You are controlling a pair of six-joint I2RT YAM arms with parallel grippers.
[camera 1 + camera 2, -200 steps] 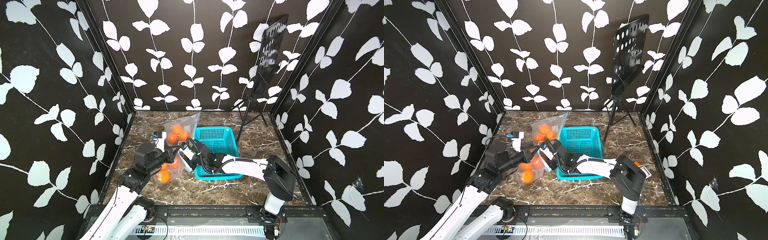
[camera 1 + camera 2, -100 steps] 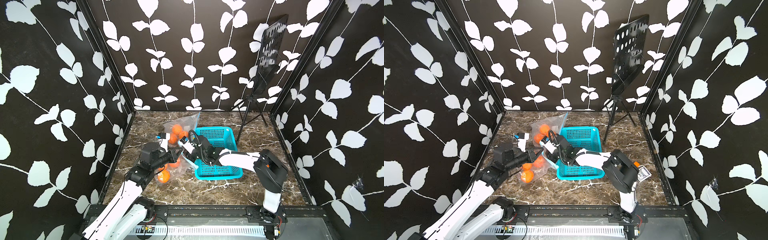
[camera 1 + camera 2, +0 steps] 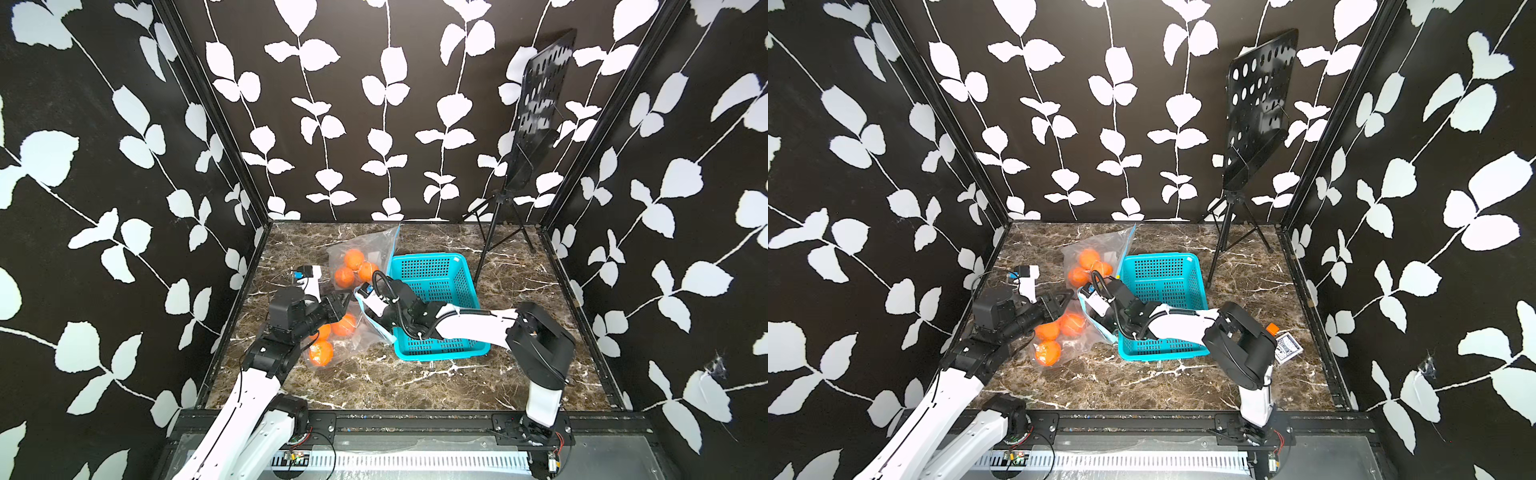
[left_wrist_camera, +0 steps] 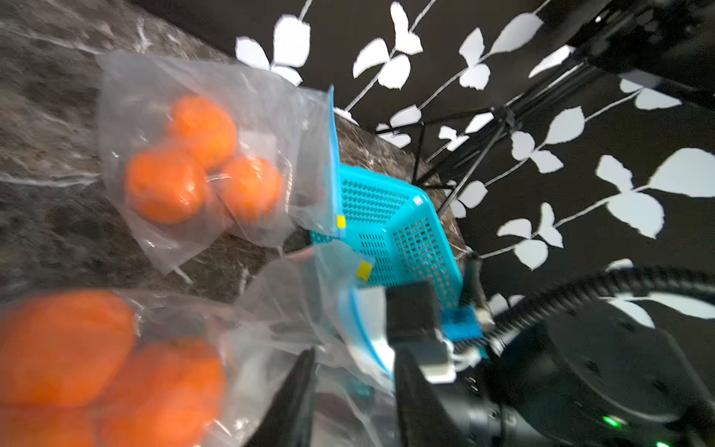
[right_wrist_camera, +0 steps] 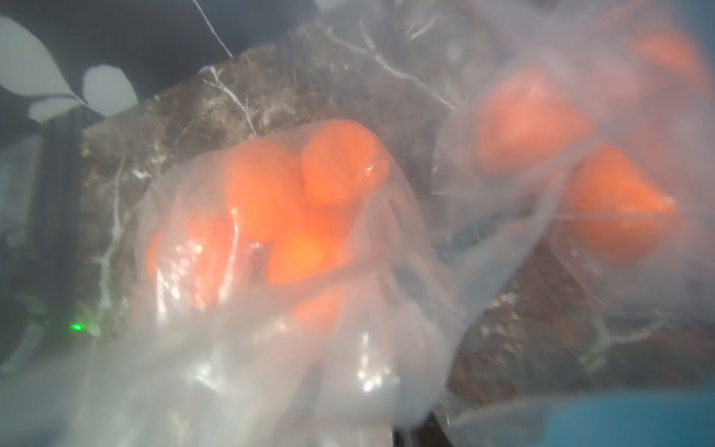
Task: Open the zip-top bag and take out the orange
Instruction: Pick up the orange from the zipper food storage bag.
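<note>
The near zip-top bag [image 3: 360, 330] lies left of the basket with three oranges [image 3: 344, 325] in it, and its blue zip rim [image 3: 376, 322] is lifted. My left gripper [image 3: 343, 300] is at that rim, open. In the left wrist view its fingers [image 4: 300, 391] stand apart with bag film [image 4: 271, 313] between them. My right gripper [image 3: 368, 306] is at the same bag's mouth, facing the left one. Film covers the right wrist view; oranges [image 5: 298, 201] show through it, and the jaws are hidden.
A second zip-top bag [image 3: 363, 249] with three oranges leans on the far left corner of the teal basket [image 3: 428, 256]. A black music stand [image 3: 498, 232] is at the back right. A card box [image 3: 1287, 347] lies right of the basket, behind my right arm.
My left gripper was shut at the bag's rim and now stands open. Both grippers moved a little down. The right gripper hardly moved sideways.
</note>
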